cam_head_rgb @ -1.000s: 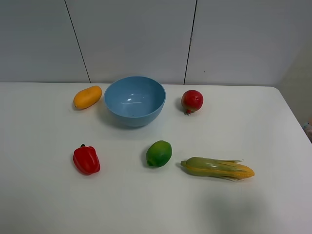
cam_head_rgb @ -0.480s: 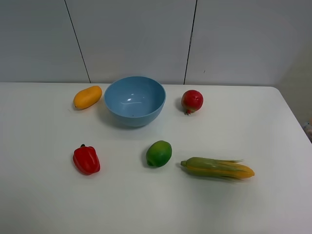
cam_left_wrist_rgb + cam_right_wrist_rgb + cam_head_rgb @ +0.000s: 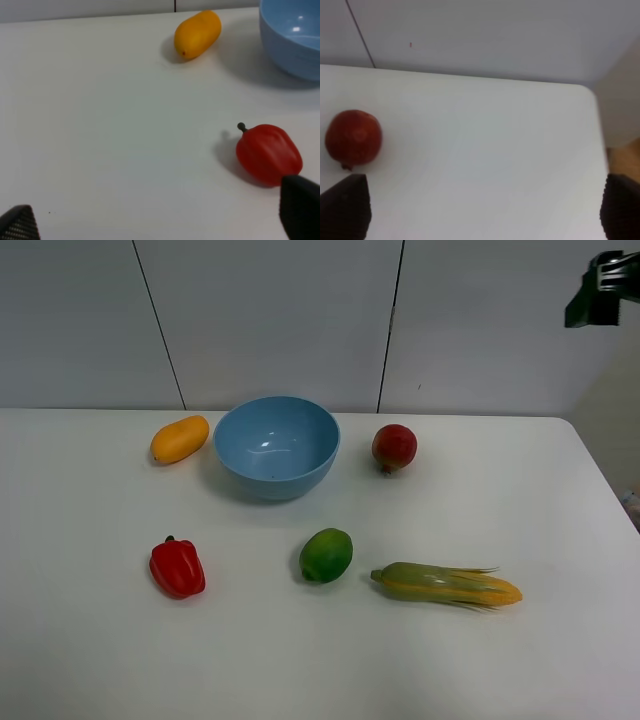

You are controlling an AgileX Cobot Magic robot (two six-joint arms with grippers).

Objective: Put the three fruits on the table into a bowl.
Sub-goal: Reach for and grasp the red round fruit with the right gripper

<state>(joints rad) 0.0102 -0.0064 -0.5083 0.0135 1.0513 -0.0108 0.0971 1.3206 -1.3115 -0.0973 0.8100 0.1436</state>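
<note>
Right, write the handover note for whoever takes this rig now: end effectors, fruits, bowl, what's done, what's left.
Left end effector: open, empty, above the table near the red pepper.
Right end effector: open, empty, high up at the far right.
Bowl: empty. Mango lies left of it, pomegranate right of it, lime in front of it, all on the table.
Done: nothing yet.
Left: all three fruits into the bowl; leave the pepper and the corn cob where they are.

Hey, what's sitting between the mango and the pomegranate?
The light-blue bowl sits between the mango and the pomegranate; the exterior high view shows it plainly.
</note>
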